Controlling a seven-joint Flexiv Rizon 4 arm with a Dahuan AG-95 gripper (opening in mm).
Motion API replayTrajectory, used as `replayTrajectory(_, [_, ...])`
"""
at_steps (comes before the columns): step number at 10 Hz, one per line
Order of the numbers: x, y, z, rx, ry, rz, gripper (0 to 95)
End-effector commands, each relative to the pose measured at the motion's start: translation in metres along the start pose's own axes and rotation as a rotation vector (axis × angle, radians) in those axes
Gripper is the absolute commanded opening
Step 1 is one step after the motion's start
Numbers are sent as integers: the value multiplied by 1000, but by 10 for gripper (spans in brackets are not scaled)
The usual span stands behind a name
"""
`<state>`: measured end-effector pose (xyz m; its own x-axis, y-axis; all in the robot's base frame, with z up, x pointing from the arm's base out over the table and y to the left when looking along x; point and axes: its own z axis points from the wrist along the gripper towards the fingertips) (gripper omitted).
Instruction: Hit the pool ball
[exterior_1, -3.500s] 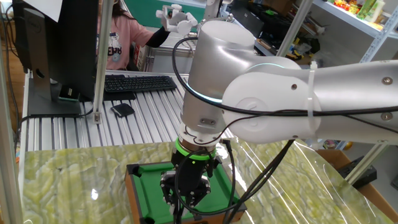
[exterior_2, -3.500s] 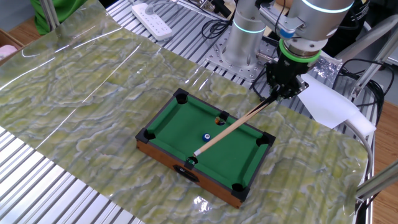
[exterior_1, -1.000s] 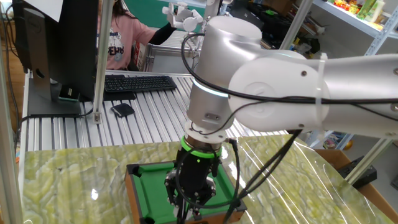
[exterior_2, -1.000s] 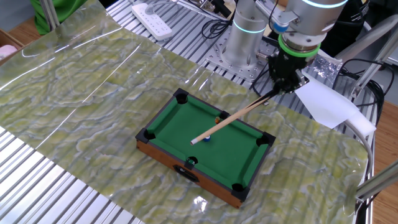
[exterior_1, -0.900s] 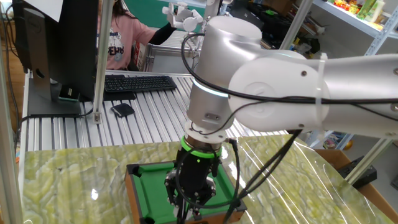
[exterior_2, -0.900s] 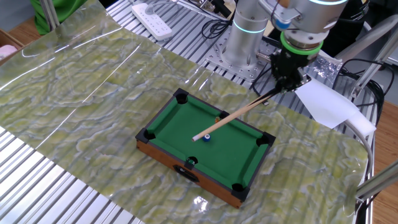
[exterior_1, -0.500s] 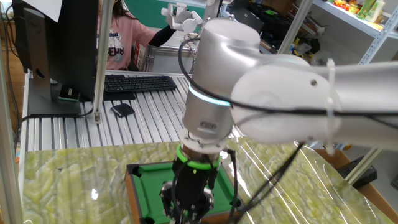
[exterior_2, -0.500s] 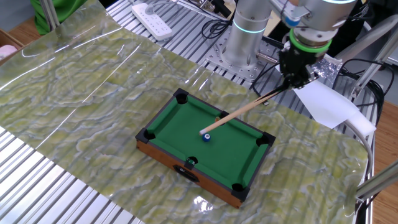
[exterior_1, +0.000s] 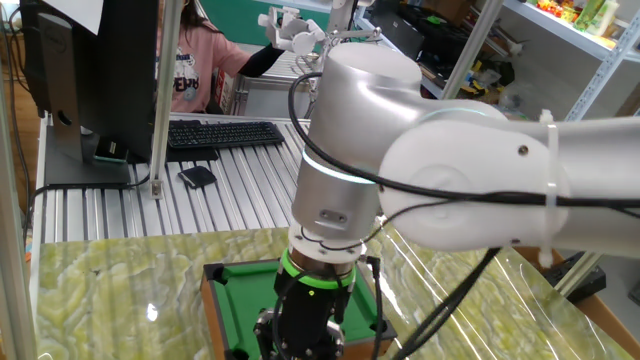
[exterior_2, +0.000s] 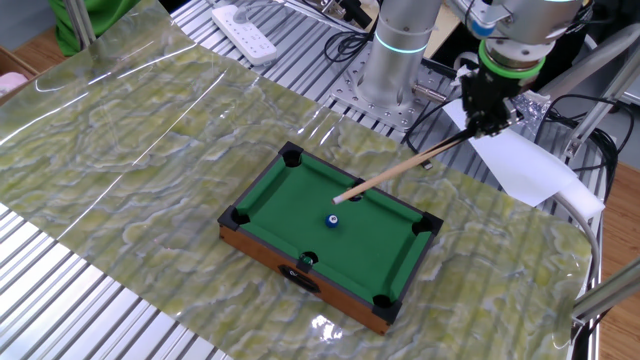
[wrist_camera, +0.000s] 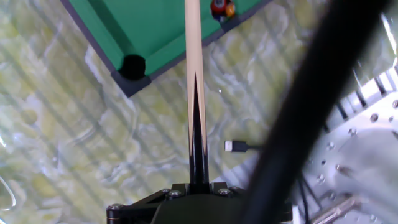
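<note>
Right at your claw (exterior_2: 487, 122), you see the jaws closed down on the dark butt of the cue stick (exterior_2: 405, 169), which the hand view shows running straight out from between them. You hold the claw pointing steeply down, beyond the far long rail of the miniature pool table (exterior_2: 262, 185), over the marbled green mat (exterior_2: 150, 140) that covers the table.

From your grip the cue slants down and away across that rail; its long axis lies diagonal to the green felt, and its pale tip hangs above the cloth near the middle of the far half. The tip is apart from the pool ball (exterior_2: 331, 221), a short gap showing between them.

You find the blue pool ball lying on the felt roughly mid-table, nearer the front rail than the cue tip is. Being round, it has no long axis you can read; its small pale spot faces up toward the camera.

Two more small balls (wrist_camera: 222, 9), one red and one orange, sit in the far rail's middle pocket, just beside the cue's shaft. The black corner pockets you can see hold nothing visible, though their depths are dark.
</note>
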<state>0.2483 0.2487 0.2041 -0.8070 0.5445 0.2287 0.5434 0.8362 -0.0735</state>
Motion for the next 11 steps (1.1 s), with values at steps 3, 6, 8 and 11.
replayTrajectory(3, [13, 8, 7, -19, 43, 43, 0])
replayTrajectory(6, [18, 10, 8, 11, 108, 57, 0])
replayTrajectory(8, [25, 13, 10, 20, 127, 55, 0])
replayTrajectory(11, [40, 19, 14, 21, 147, 96, 0])
